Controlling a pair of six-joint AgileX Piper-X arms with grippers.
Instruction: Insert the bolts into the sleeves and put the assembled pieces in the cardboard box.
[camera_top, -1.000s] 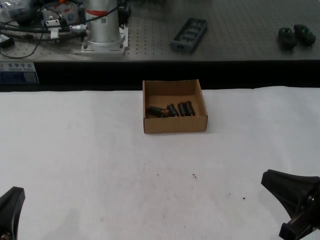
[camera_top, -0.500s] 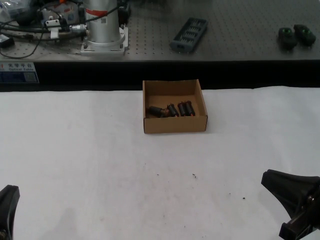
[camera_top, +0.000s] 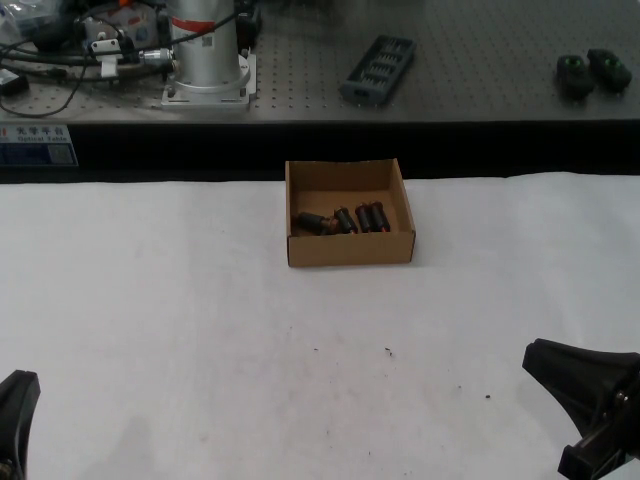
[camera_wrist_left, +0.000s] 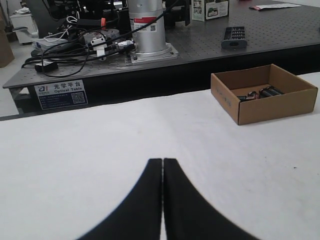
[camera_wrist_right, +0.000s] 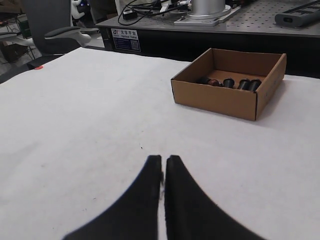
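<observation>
Likely the last step, with both pincers closed on nothing.

Left gripper (camera_wrist_left: 163, 165) and right gripper (camera_wrist_right: 161, 160) far apart, each shut, well above the near side of the white sheet (camera_top: 200, 330). Assembled pieces (camera_top: 345, 219) lying inside the cardboard box (camera_top: 349, 256), close together, ahead in the middle. Next move probably only a retreat; wide open room, box walls the only edges to mind.

Cardboard box (camera_top: 349, 250), open-topped, at far middle of white sheet (camera_top: 200, 320); several dark assembled pieces (camera_top: 342, 220) lie in a row inside, toward its near wall. Left arm (camera_top: 15, 425), near left corner. Right arm (camera_top: 595, 400), near right corner. Behind: perforated table (camera_top: 480, 80) bearing metal column (camera_top: 207, 60), cables (camera_top: 50, 55), black rack (camera_top: 378, 68).
</observation>
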